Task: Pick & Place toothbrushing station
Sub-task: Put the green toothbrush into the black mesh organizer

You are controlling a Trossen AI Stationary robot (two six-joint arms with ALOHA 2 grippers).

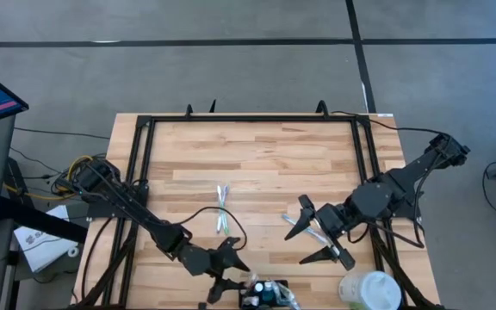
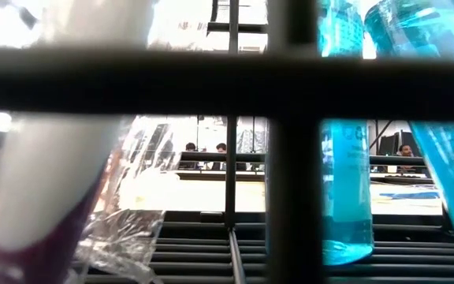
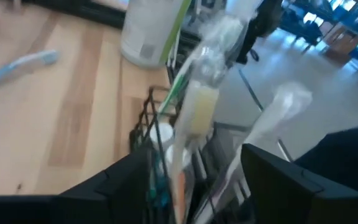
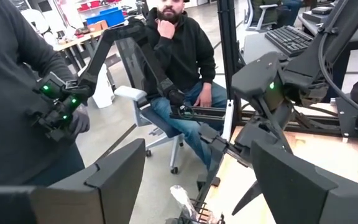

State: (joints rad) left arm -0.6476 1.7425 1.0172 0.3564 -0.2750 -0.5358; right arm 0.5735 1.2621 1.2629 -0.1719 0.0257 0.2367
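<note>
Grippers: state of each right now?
Left gripper: open, at the toothbrushing station on the near table edge, holding nothing.
Right gripper: open, empty, over the table's right side.

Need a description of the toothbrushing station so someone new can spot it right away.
Start at the light wooden table and go to the middle of its near edge, just ahead of the left gripper. There sits the toothbrushing station, a low black wire rack holding wrapped items. The white round cup beside it is taller and solid-walled.
</note>
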